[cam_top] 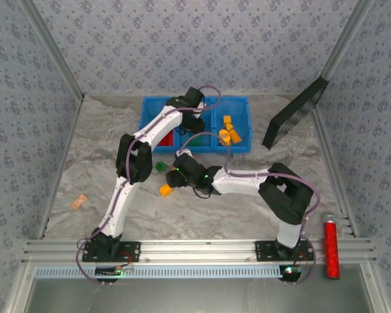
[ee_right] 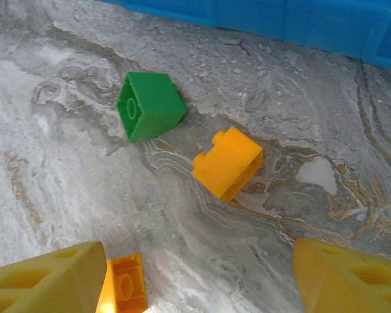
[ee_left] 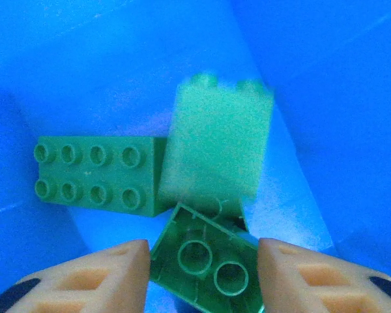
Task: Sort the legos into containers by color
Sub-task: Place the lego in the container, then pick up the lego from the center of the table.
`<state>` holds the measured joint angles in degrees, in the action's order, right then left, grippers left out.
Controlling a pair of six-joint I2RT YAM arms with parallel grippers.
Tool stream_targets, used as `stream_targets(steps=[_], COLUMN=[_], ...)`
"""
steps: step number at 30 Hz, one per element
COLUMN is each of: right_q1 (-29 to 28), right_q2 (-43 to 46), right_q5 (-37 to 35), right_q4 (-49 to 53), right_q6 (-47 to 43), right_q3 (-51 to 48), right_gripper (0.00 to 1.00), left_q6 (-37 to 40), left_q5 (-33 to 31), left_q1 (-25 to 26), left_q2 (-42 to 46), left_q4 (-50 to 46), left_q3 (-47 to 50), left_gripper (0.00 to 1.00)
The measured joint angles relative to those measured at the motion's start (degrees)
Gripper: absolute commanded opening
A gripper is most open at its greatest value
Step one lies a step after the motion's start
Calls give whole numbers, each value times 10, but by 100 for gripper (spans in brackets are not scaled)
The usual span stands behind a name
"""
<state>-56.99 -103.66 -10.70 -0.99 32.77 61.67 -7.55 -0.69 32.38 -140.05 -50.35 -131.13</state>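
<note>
The blue tray of containers (cam_top: 238,104) lies at the back of the table. My left gripper (cam_top: 194,124) reaches down into its middle compartment. In the left wrist view the left gripper (ee_left: 202,274) is open, an upside-down green lego (ee_left: 205,257) lying between its fingertips. Beside it are a blurred green lego (ee_left: 215,143) and a flat green lego (ee_left: 94,173). My right gripper (cam_top: 174,178) hovers open over the table. Its wrist view shows the right gripper (ee_right: 199,280), an orange lego (ee_right: 227,162), a green lego (ee_right: 150,105) and an orange lego (ee_right: 125,285) by the left finger.
Yellow-orange legos (cam_top: 228,134) fill the tray's right compartment and red ones (cam_top: 164,139) the left. A black panel (cam_top: 296,114) leans at the back right. A tan block (cam_top: 79,202) lies at the left. A red studded cylinder (cam_top: 330,249) rests on the front rail.
</note>
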Motion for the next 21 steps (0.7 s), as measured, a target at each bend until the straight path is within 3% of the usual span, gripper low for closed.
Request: stream_targets(steps=[21], right_q1=[36], right_q2=[-90], right_q5=[4], right_q4=[1], right_q6=[28], right_q3=[70], right_gripper=[63], left_q6=[0], left_q5=[3], left_q1=[1], left_q2=[13], left_q4=[2], left_q3=[7], left_gripper=[58])
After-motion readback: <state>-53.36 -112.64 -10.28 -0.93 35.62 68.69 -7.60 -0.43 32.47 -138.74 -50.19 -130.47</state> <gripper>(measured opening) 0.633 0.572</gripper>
